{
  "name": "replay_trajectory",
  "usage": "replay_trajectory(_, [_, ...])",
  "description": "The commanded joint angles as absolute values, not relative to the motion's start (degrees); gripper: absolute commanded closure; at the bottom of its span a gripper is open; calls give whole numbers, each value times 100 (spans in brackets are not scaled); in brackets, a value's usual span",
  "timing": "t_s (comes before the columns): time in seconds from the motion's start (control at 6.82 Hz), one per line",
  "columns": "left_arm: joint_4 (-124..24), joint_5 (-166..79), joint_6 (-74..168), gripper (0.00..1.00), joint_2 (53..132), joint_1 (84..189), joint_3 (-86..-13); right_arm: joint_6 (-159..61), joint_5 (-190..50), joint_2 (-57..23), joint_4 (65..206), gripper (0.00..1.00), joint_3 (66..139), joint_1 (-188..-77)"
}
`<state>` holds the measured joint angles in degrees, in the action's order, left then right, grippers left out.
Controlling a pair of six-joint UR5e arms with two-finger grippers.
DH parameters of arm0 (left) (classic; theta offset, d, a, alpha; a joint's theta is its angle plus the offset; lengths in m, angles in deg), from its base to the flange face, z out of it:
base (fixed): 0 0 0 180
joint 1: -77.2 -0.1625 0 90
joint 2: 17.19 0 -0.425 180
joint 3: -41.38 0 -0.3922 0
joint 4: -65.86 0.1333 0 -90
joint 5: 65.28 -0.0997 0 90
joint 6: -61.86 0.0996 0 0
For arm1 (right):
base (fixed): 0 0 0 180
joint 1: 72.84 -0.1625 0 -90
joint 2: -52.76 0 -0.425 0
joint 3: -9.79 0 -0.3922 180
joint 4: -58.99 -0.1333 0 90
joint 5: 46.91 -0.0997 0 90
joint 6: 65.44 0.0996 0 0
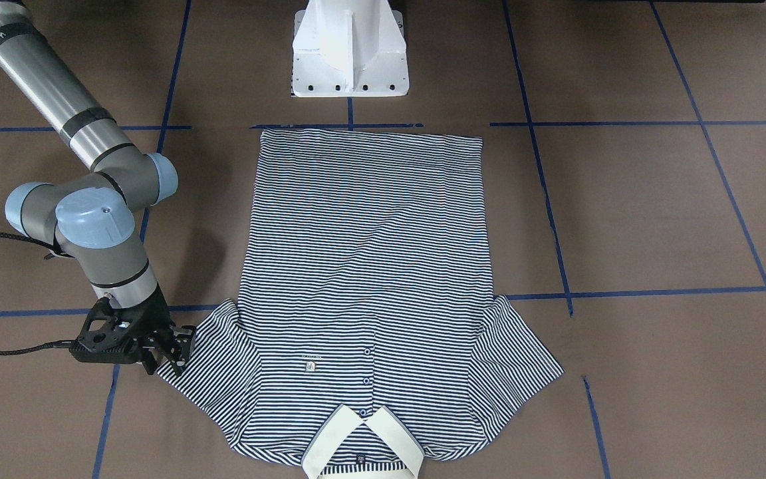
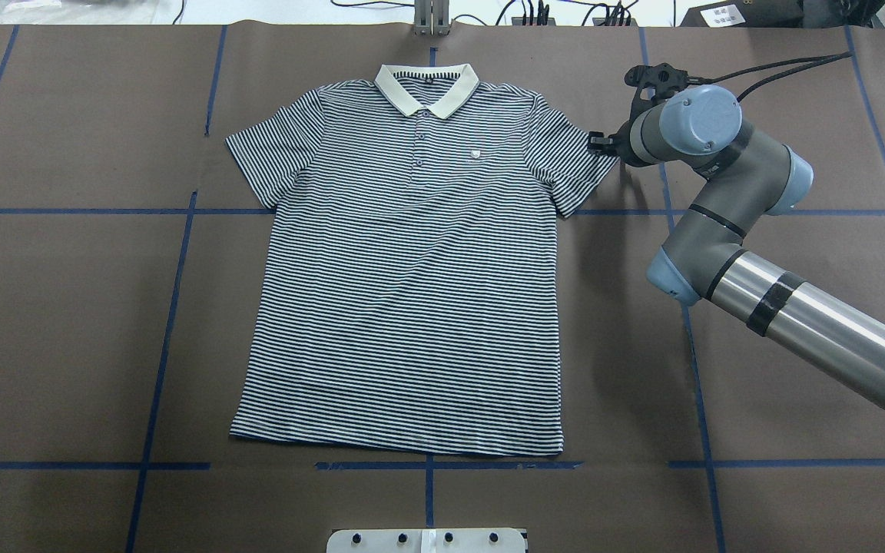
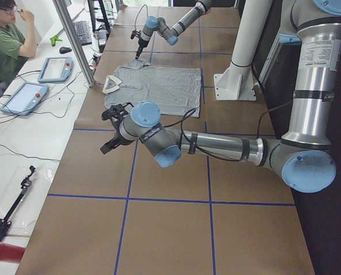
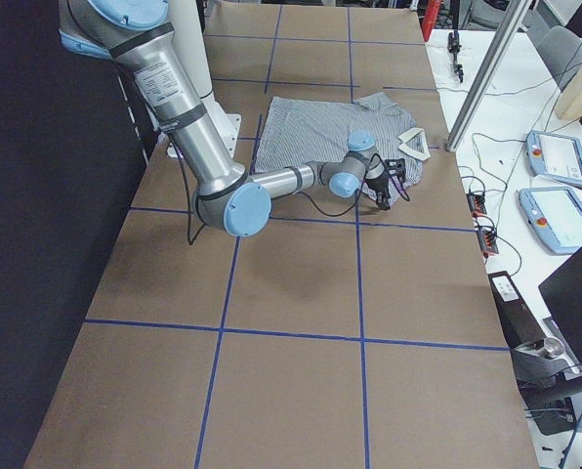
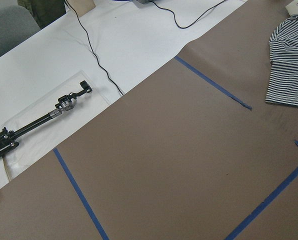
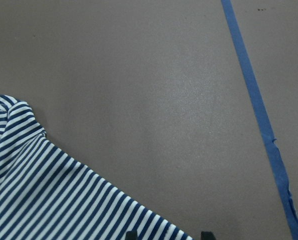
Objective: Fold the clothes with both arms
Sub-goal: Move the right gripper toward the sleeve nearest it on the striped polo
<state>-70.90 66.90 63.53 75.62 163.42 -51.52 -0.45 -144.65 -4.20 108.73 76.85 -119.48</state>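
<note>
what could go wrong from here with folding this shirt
1. The black two-finger right gripper sits open right at the hem of one sleeve of the navy-and-white striped polo shirt. Such a shallow pinch may catch only the hem and slip off.
2. The black left gripper hangs well away from the shirt, so a lift from one side alone would likely drag and skew the flat cloth.

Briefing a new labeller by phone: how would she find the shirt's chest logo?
Find the striped polo shirt spread flat on the table, then its cream collar. Beside the buttons, toward the right arm, sits the logo patch: small and pale, unlike the dark round buttons.
</note>
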Motion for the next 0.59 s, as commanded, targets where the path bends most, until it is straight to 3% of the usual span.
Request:
replay_trajectory(0.0, [-7090,6690,6353,0,7562,16342,-5144,-14,-14464,-428,10873,70,7676,-11951])
replay_trajectory(0.15, [-7090,6699,6353,0,7554,16342,-5152,-14,-14464,-428,10873,100,7676,-11951])
replay_trajectory(0.44, [-7090,6690,6353,0,7554,16342,-5152,-32,-14464,-393,10908,100,7702,-11951])
